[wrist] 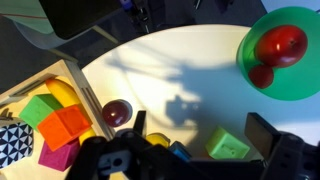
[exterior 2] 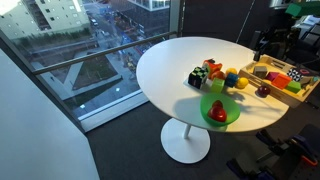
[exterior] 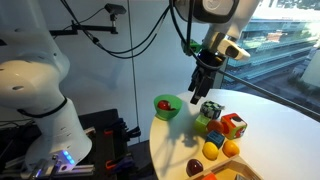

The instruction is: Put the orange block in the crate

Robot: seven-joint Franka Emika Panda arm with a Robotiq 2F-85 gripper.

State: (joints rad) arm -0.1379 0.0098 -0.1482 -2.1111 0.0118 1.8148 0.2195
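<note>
Orange block (wrist: 70, 122): inside the crate (wrist: 62, 70) in the wrist view, close to its right-hand wall, packed in among other toys. Farthest left in the crate, a black-and-white patterned cube (wrist: 12, 140), cut off by the frame edge. Next, a green block (wrist: 40, 108), touching the orange block's left side. Behind both, a yellow piece (wrist: 62, 92) lying along the crate's right-hand wall. In front of the orange block, a pink block (wrist: 57, 156), partly hidden by the dark gripper body. Just outside the crate's right wall, on the white table (wrist: 190, 70), a dark red round fruit (wrist: 117, 112). Farther right of the crate, a light green block (wrist: 228, 146), among other toys and fruits on the table. Well apart from the crate, at far right, a round green bowl (wrist: 300, 85) holding two red fruits (wrist: 280, 43). Gripper (exterior: 199, 96): in an exterior view, raised above the table beside the crate. Jaws apart in the wrist view, nothing between them, clear of the orange block.
</note>
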